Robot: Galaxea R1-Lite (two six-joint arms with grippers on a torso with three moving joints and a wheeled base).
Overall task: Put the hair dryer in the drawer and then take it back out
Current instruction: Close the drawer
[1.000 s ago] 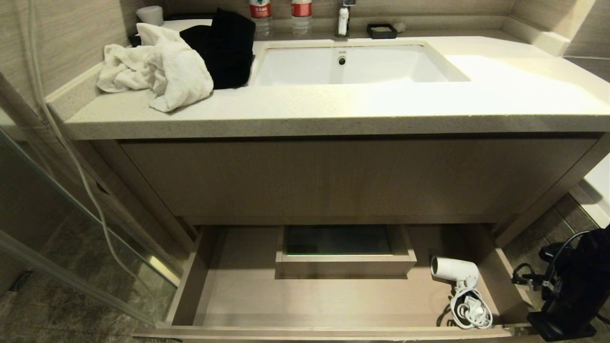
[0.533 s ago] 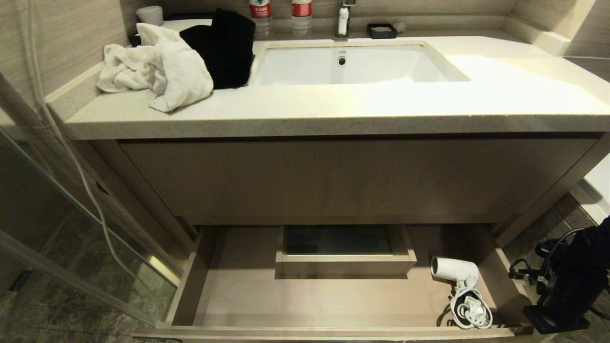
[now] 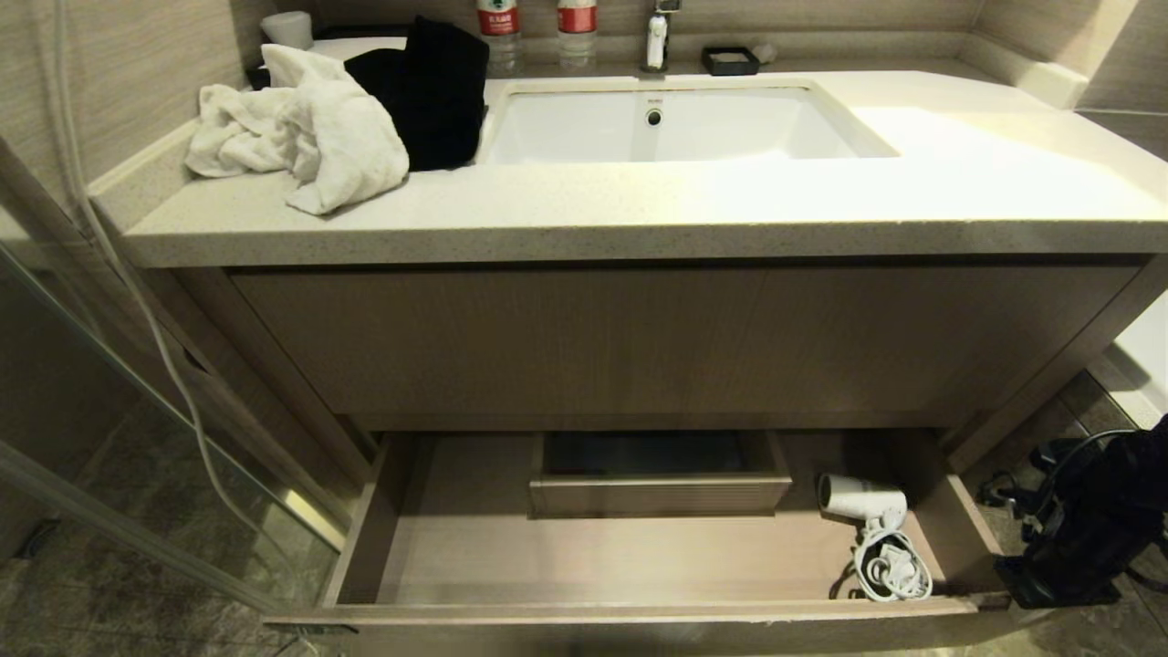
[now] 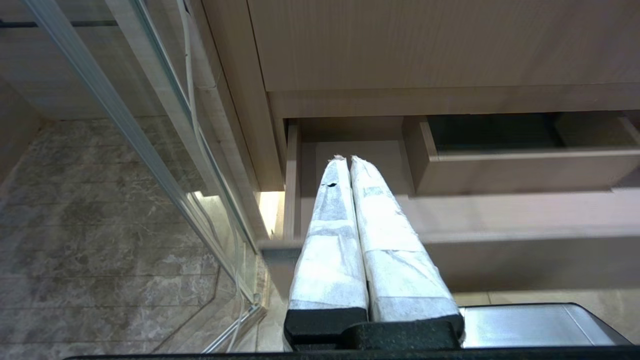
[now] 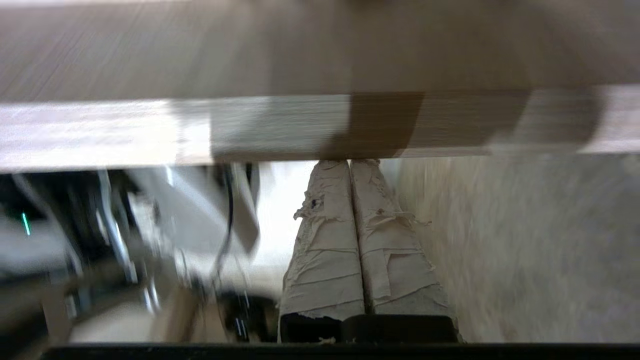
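The drawer [image 3: 593,613] under the vanity stands pulled out. The white hair dryer [image 3: 862,500] lies in its right end, barrel pointing left, with its coiled cord [image 3: 892,568] bunched in front of it. My right arm [image 3: 1068,538] is just outside the drawer's front right corner. In the right wrist view my right gripper [image 5: 348,161] is shut and empty, its taped tips up against the blurred wood edge of the drawer front [image 5: 280,125]. My left gripper [image 4: 347,159] is shut and empty, hanging before the drawer's left end [image 4: 292,200].
A boxed cut-out [image 3: 659,493] sits mid-drawer. On the counter [image 3: 639,214] lie a white towel [image 3: 301,137] and a black cloth [image 3: 429,87] beside the sink [image 3: 671,123]. A glass panel [image 3: 137,438] stands to the left, tiled floor [image 4: 100,215] below.
The drawer has slid a little way in under the vanity, carrying the hair dryer with it. My right arm has moved in along with the drawer's front corner.
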